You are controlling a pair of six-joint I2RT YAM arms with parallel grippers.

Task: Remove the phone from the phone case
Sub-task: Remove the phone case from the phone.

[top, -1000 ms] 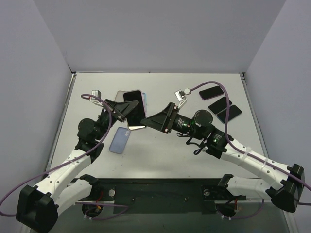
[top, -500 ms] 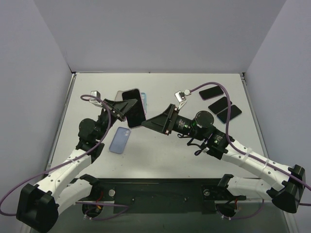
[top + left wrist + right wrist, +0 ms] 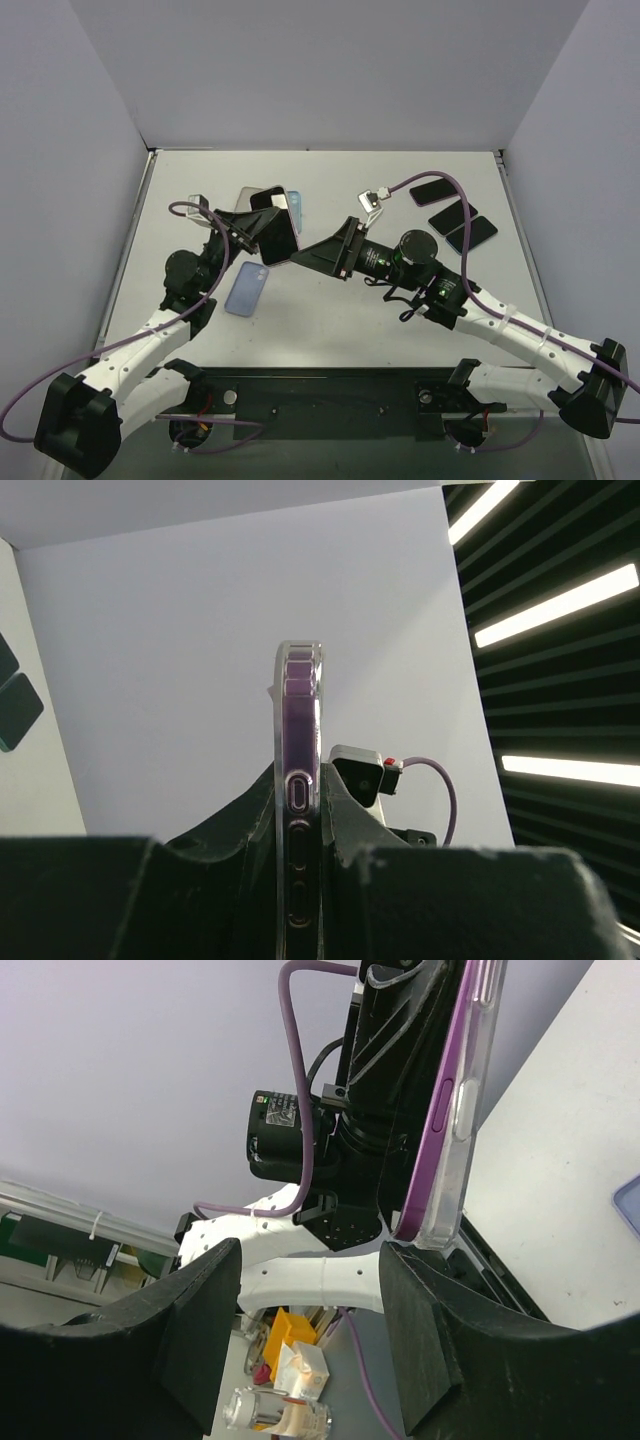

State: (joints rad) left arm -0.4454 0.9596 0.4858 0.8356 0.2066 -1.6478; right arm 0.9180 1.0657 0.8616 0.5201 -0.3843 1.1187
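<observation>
My left gripper (image 3: 268,232) is shut on the phone (image 3: 280,226), a purple phone in a clear case, and holds it raised on edge above the table. In the left wrist view the phone (image 3: 300,780) stands edge-on between the closed fingers of the gripper (image 3: 300,880). My right gripper (image 3: 303,256) is open just right of the phone's lower corner. In the right wrist view the gripper (image 3: 310,1330) is about half open. The cased phone's corner (image 3: 445,1190) sits at the tip of one finger (image 3: 430,1330), and nothing is clamped.
A light blue case (image 3: 247,288) lies on the table below the left gripper. Other phones or cases (image 3: 297,207) lie behind the held phone. Three dark phones (image 3: 453,213) lie at the back right. Grey walls enclose the table.
The left gripper has turned the held phone more upright and shifted it slightly. The right gripper has edged left toward the phone's lower corner, still open.
</observation>
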